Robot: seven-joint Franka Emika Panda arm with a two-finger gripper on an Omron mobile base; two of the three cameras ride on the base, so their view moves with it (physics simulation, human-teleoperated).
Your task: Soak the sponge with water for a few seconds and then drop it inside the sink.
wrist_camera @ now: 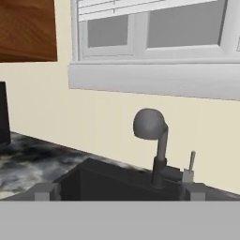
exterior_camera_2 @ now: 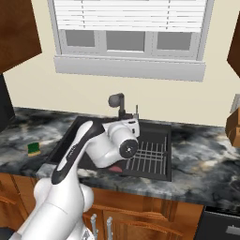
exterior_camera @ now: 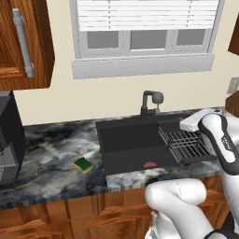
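The sponge (exterior_camera: 83, 164) (exterior_camera_2: 33, 149), dark green on top with a yellow underside, lies flat on the marble counter left of the sink (exterior_camera: 126, 140) (exterior_camera_2: 63, 143) (wrist_camera: 108, 185). The black curved faucet (exterior_camera: 151, 103) (exterior_camera_2: 117, 104) (wrist_camera: 154, 140) stands at the sink's back rim, and the water is out of view. My gripper (wrist_camera: 119, 191) is open, its two tips far apart with nothing between them. It hovers over the right part of the sink and faces the faucet, well right of the sponge.
A wire dish rack (exterior_camera: 186, 144) (exterior_camera_2: 147, 157) fills the sink's right side. A red object sits at the basin's front. A black appliance (exterior_camera: 7, 140) stands on the counter's far left, under a wooden wall cabinet (exterior_camera: 23, 42).
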